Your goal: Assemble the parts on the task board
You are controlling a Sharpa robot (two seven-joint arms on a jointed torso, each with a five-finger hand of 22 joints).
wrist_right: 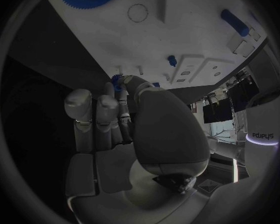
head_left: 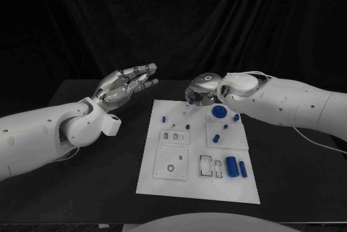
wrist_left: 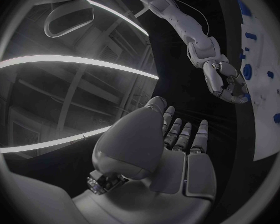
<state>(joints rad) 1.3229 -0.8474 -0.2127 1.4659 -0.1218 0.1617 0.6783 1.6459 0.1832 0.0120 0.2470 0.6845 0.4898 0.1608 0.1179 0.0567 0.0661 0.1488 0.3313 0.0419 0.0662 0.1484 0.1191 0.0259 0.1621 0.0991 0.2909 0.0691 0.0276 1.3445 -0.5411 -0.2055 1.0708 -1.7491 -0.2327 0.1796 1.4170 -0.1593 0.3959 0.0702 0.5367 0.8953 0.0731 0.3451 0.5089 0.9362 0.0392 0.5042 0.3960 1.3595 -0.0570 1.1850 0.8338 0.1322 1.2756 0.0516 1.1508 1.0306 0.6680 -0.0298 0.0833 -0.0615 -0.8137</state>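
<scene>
The white task board [head_left: 196,184] lies in the middle of the black table. My right hand [head_left: 201,90] hovers over the board's far edge with its fingers curled down. It pinches a small blue toothed part [wrist_right: 118,80] at its fingertips. Close beside that hand a large blue gear [head_left: 219,110] sits on the board. Two blue cylinders [head_left: 232,166] lie near the board's right front. Small blue pegs [head_left: 216,138] stand further in. My left hand [head_left: 129,84] is raised off the board's far left corner, fingers stretched apart, holding nothing.
The board has rectangular recesses [head_left: 174,136] and a round hole [head_left: 171,168] on its left half. Bare black table [head_left: 94,182] surrounds it. In the left wrist view my right hand [wrist_left: 224,79] hangs over the board's edge [wrist_left: 264,134].
</scene>
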